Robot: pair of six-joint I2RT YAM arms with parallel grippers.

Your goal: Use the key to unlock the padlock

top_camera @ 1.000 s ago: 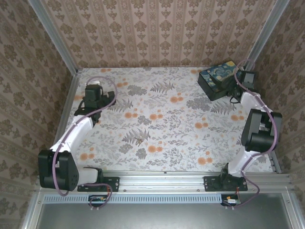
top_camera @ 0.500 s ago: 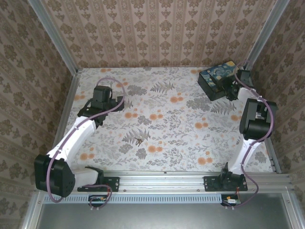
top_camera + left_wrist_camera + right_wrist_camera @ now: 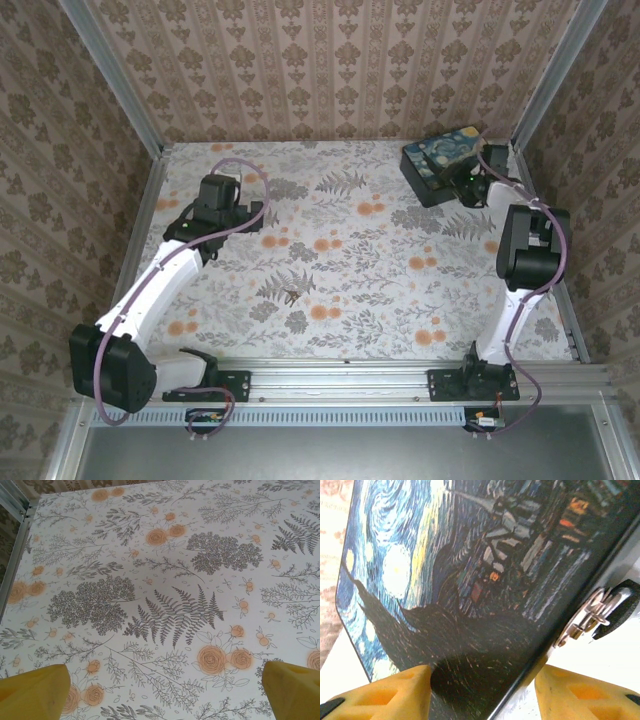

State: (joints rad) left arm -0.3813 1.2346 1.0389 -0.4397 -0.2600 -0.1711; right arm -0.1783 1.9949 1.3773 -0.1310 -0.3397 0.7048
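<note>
The padlock is at the latch on the box's side. A small brownish thing that looks like the key [image 3: 292, 296] lies on the flowered table [image 3: 350, 250], near the front middle. The black-sided box with the swirly painted lid [image 3: 435, 160] [image 3: 445, 555] stands at the back right. My right gripper [image 3: 468, 187] [image 3: 482, 672] has a yellow finger on each side of the box's near corner and is shut on it. A silver latch [image 3: 590, 615] shows on the box's side. My left gripper [image 3: 215, 192] [image 3: 165, 667] hangs open over the bare cloth at the back left, nothing between its fingers.
Patterned walls with metal corner rails [image 3: 115, 90] close the table in on three sides. The box sits close to the right wall. The arm bases are bolted to a metal bar [image 3: 340, 375] along the near edge.
The right gripper's fingers have come closer together around the box's corner, and the box has slid left and turned with it. The left arm moved right and has since held still.
</note>
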